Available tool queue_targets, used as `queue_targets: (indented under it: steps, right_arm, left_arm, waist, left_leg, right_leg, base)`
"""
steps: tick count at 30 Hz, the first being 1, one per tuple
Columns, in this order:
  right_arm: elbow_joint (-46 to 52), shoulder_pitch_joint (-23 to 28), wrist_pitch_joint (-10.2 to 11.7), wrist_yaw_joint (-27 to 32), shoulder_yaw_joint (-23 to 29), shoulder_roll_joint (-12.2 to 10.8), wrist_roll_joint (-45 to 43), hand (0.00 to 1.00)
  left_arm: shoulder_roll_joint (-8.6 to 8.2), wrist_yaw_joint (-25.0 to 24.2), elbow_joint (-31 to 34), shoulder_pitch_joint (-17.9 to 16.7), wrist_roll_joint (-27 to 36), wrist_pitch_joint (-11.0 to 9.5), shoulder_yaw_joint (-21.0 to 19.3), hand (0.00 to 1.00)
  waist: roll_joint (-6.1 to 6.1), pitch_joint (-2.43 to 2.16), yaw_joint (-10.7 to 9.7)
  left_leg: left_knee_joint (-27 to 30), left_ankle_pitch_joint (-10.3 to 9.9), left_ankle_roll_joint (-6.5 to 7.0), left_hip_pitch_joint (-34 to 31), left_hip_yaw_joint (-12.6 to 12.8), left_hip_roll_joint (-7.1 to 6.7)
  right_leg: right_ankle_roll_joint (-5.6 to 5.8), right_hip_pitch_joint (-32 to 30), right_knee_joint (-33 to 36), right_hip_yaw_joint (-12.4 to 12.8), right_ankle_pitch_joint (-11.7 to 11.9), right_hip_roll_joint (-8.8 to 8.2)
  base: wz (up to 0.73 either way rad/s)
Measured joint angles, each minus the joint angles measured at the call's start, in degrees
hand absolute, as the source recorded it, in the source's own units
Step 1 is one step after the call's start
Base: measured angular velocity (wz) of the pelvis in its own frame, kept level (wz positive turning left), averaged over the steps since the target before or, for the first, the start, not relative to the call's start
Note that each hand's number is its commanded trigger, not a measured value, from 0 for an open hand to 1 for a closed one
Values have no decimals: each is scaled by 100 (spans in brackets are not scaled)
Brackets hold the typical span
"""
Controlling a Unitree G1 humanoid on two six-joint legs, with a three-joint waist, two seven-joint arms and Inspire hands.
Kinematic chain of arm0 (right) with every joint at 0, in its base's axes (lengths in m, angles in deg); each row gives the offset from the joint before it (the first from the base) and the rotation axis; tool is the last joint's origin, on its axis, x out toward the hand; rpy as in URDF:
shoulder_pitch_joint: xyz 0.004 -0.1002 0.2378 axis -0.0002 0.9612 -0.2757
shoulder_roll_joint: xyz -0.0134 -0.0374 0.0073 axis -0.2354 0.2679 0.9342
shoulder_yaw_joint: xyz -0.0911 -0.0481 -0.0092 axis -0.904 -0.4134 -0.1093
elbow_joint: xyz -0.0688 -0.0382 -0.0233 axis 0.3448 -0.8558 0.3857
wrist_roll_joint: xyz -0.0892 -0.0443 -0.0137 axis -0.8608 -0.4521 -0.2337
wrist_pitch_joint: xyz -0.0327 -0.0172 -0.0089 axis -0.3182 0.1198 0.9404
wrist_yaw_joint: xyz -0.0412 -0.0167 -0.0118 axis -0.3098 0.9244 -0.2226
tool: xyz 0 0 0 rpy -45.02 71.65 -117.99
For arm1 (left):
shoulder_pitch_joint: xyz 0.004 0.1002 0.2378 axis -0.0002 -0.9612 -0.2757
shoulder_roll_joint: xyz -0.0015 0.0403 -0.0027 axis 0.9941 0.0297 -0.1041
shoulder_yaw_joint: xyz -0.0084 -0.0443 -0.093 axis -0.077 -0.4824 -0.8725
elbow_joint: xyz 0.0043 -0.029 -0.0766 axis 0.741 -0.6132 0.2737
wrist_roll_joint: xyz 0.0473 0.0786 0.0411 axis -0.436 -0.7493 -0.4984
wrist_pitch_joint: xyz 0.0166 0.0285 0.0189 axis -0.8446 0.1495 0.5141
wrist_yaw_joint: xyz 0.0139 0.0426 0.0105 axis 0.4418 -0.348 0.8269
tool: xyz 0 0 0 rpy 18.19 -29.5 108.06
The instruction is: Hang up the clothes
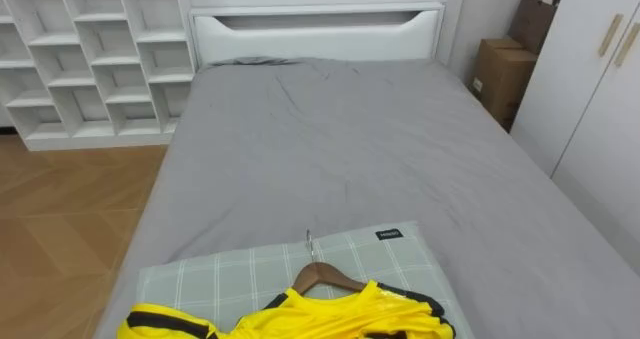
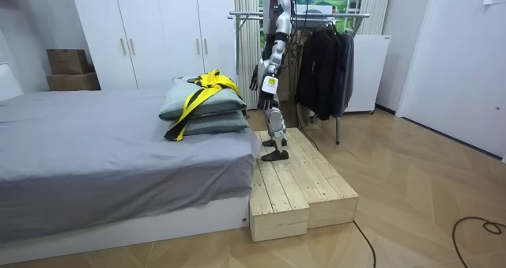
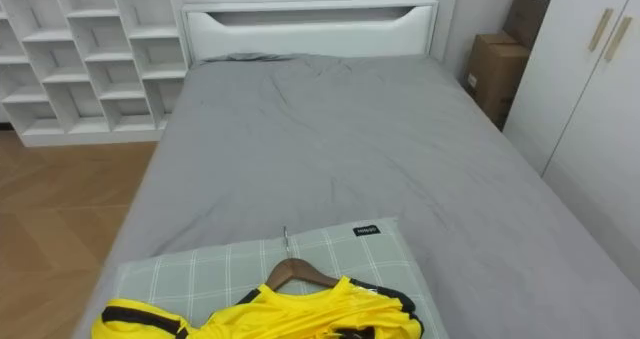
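At the foot of the bed (image 1: 350, 149), up on the wooden platform (image 2: 304, 185), I have the robot facing the mattress with its left hand (image 2: 261, 80) hanging low by its side in the room view. That hand is fully open. It is apart from the garment and I judge that it carries nothing.

Just in front of it, the yellow jersey (image 1: 330, 314) with black trim lies on the stack of green checked pillows (image 1: 200, 279) at the near end of the bed. A wooden hanger (image 1: 322, 275) is already threaded through the neck, and its metal hook (image 1: 309, 241) points up the bed, toward the white headboard (image 1: 315, 34).

Further out, the grey sheet is bare. White shelving (image 1: 90, 49) stands to the robot's left, with cardboard boxes (image 1: 500, 74) and a wardrobe (image 1: 600, 99) to its right. Behind the robot, the room view shows the clothes rack (image 2: 348, 15) with dark garments (image 2: 320, 66) on its rail.

I judge this to be the start of the pick-up. The jersey is on its hanger but not yet lifted. My next move is to bend and reach down to the pillows, then close a hand round the hanger's neck just under the hook. I would lift so that the jersey hangs free, then turn right round to the rail. The hook must stay clear of the hand so it can drop over the rail.
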Motion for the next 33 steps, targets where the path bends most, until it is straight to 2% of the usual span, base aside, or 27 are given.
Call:
queue_targets:
  steps: [14, 26, 27, 29, 33]
  right_arm:
    - [-1, -3, 7, -1, 0, 0, 9, 0]
    - [1, 17, 2, -2, 4, 3, 12, 0]
    - [3, 11, 3, -1, 3, 3, 18, 0]
    - [3, 9, 2, 0, 4, 6, 19, 0]
    - [3, 5, 4, 1, 14, 8, 6, 0]
  left_arm:
    - [0, 0, 0, 1, 29, -121, 6, 0]
    - [-21, 5, -4, -12, 53, -127, -21, 0]
    - [-29, 34, -4, -27, 49, -127, -25, 0]
    - [-58, 138, 4, -68, 43, -127, -42, 0]
    - [-94, 530, 8, -123, -272, -129, -397, 0]
  waist:
    - [8, -4, -3]
    - [12, -4, 6]
    - [41, -20, 13]
    - [21, -6, 8]
    - [40, -15, 12]
  left_leg:
    - [-15, 0, 0, -2, 5, 0]
    - [-7, 0, 0, 1, 1, -4]
    - [-5, 0, 0, 11, 0, -4]
    - [-6, 0, 0, 14, 0, -4]
    - [0, 1, -1, 18, -4, -1]
  right_leg:
    - [0, -9, -4, 4, 0, 0]
    - [0, 1, -2, -1, 0, -1]
    - [0, 10, -2, -1, 0, -1]
    - [0, 6, -2, -2, 0, -1]
    - [0, 25, -4, -12, 0, 0]
  base:
    - [0]
    - [0]
    - [0]
    - [0]
    - [0]
